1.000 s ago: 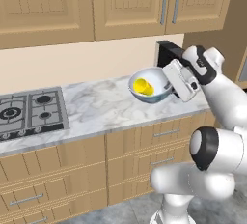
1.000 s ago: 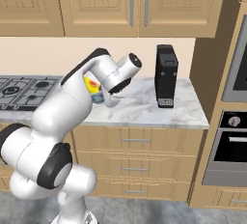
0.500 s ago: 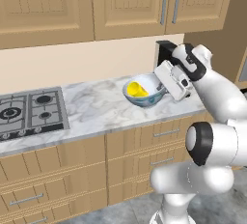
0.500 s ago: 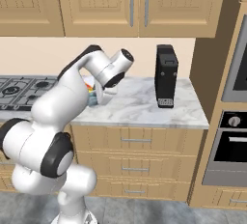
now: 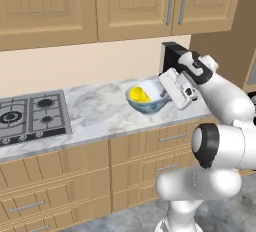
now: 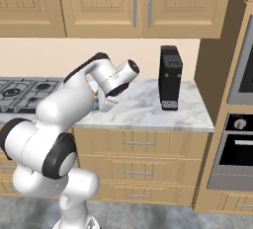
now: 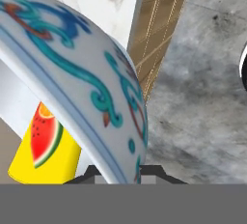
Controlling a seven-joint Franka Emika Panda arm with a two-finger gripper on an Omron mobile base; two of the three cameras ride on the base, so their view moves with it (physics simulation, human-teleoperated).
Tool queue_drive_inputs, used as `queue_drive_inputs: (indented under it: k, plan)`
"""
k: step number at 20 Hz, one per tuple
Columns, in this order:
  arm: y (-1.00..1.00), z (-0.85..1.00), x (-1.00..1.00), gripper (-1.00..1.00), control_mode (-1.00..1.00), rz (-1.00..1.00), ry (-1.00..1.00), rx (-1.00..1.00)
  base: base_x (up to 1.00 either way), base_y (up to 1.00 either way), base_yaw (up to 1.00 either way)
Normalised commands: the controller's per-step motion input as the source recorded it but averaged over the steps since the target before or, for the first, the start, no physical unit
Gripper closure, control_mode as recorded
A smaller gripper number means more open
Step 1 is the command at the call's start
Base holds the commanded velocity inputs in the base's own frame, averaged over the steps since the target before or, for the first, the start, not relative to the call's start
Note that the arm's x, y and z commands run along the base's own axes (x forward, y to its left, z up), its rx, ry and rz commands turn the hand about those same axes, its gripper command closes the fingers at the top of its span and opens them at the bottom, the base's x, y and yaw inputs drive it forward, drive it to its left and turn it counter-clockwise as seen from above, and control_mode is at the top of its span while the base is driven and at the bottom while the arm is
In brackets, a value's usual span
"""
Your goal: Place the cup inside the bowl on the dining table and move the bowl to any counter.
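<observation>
My gripper (image 5: 166, 94) is shut on the right rim of the bowl (image 5: 146, 101), which has a white inside and a blue-patterned outside. The bowl hangs low over the marble counter (image 5: 95, 111), slightly tilted; whether it touches the top I cannot tell. The yellow cup (image 5: 139, 94) lies inside it. In the hand view the bowl's patterned wall (image 7: 87, 73) runs between the fingertips (image 7: 87, 173), and the cup (image 7: 48, 146) shows its red watermelon patch. In the right base view my arm hides most of the bowl (image 6: 94, 105). The dining table is out of view.
A black coffee machine (image 5: 172, 56) stands just behind my hand, at the right of the counter (image 6: 148, 109). The gas hob (image 5: 32, 118) lies at the left. Wall cabinets hang above, and an oven column (image 6: 239, 139) closes the right end.
The bowl with the cup has moved a little left and down toward the counter top, still held at its rim. The base has not moved.
</observation>
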Motion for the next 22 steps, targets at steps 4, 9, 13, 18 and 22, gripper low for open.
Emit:
queue_drive_inputs:
  k: [4,9,13,18,22]
  plan:
    - [0.13,-0.09,0.03,1.00,-1.00,-0.05,-0.02,0.05,0.00,0.00,0.00]
    - [0.20,-0.03,0.09,1.00,-1.00,-0.06,0.00,0.03,0.00,0.00,0.00]
    - [0.27,-0.14,0.12,1.00,-1.00,-0.06,0.00,0.01,0.00,0.00,0.00]
    - [0.26,-0.29,0.19,1.00,-1.00,-0.06,0.00,0.00,0.00,0.00,0.00]
    - [0.23,-0.32,0.23,1.00,-1.00,-0.06,0.00,0.00,0.00,0.00,0.00]
